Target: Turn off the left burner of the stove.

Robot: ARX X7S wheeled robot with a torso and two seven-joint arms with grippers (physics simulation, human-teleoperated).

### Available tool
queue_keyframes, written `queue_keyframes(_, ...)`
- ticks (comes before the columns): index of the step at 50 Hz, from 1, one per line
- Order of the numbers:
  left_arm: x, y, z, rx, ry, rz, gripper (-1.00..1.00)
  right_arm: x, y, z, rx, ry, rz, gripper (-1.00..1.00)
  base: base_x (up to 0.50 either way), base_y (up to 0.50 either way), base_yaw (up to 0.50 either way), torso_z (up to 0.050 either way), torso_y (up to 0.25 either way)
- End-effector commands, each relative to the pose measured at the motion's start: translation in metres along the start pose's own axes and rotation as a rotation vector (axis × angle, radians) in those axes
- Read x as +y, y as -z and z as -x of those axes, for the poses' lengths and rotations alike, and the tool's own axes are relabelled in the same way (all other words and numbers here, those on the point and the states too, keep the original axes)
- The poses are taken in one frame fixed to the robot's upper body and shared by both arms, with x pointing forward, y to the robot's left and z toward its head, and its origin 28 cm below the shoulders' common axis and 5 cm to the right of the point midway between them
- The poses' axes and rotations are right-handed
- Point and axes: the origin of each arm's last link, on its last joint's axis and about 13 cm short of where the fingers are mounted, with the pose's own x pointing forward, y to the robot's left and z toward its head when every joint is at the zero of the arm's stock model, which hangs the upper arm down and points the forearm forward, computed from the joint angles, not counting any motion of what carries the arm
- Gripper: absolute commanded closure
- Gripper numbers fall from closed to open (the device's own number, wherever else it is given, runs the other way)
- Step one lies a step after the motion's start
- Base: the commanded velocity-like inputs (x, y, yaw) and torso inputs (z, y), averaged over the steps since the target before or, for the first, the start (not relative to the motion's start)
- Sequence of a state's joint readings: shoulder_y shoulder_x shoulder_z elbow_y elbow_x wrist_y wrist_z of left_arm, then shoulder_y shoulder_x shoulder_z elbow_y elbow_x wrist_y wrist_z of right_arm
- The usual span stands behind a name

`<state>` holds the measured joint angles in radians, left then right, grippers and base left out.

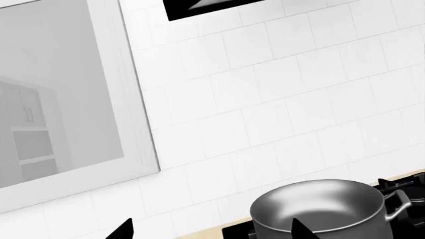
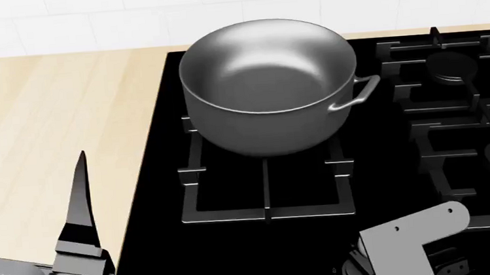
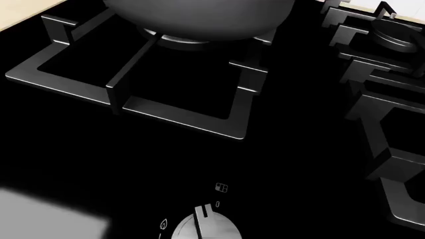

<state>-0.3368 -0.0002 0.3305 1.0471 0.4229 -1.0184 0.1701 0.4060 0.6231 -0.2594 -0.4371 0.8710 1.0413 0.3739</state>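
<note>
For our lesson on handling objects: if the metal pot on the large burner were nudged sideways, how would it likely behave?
The pot looks rigid and probably fairly heavy. Its wide base on the left burner grate suggests sliding, not tipping. Smooth metal might slip along the bars.

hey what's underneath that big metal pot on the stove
The pot sits on the left burner's square grate. The right wrist view shows part of the burner cap beneath it; no flame is visible, and the rest is covered.

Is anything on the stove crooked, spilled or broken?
Nothing is spilled or broken. One small oddity: the pot sits toward the back of the left burner grate, not centred, leaving the front bars bare. It stands upright and looks empty. The stove glass looks clean.
</note>
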Motion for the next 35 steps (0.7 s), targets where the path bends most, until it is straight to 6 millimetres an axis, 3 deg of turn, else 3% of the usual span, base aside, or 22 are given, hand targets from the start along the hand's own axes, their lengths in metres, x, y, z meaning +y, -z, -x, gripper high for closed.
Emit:
queue_keyframes(1, 0.000, 0.000, 0.000, 0.000, 0.000, 0.000, -1.00, 0.000, 0.007, 0.004, 0.007, 0.014, 0.000, -1.00, 0.00, 0.00, 0.00, 0.000, 0.000)
queue_keyframes(35, 0.000, -0.001, -0.001, 0.001, -0.001, -0.002, -1.00, -0.001, 0.003, 0.000, -0.009, -0.046, -0.001, -1.00, 0.00, 0.00, 0.00, 0.000, 0.000)
